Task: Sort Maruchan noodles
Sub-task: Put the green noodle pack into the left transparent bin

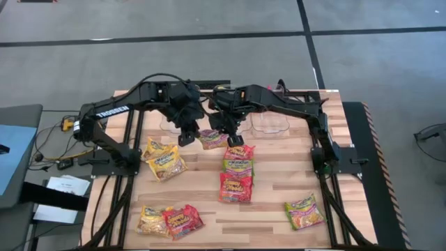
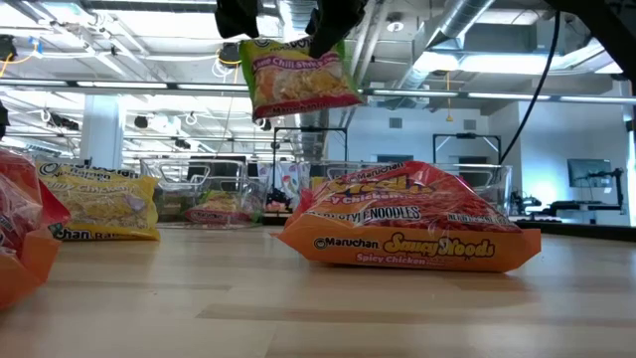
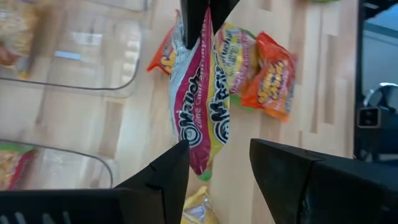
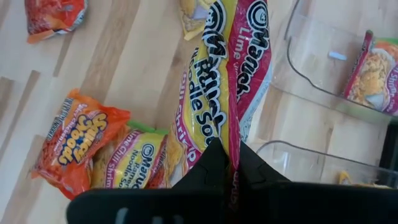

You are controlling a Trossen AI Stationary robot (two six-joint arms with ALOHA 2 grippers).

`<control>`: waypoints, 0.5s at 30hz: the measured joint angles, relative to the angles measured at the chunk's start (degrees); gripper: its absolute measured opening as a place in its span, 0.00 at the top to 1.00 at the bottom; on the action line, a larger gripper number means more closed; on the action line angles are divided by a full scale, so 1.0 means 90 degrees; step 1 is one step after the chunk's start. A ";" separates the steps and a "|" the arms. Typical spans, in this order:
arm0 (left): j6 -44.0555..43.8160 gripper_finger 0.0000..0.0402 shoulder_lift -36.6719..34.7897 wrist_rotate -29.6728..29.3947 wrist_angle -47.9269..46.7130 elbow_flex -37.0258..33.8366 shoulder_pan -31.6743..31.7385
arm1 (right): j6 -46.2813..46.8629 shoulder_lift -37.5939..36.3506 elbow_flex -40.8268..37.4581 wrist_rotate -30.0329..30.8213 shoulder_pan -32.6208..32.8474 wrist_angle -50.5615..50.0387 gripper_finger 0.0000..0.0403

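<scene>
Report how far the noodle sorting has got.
Done: at least one packet already lies in a clear bin. In hand: the right gripper is shut on a lime chili packet held above the table, with the open left gripper beside it. Left: packets scattered on the table.

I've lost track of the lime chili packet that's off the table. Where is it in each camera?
High view: lime chili packet at centre, between the two grippers.
Low view: hanging near the top, pinched by the right gripper.
Left wrist view: centre, dangling beyond the open left gripper.
Right wrist view: centre, clamped in the fingers.
Shared landmark: orange Saucy Noods packet.
</scene>
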 joint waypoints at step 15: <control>0.0281 0.54 0.0075 0.0343 -0.0211 0.0000 0.0013 | -0.0168 0.0000 0.0000 0.0302 0.0134 -0.0002 0.97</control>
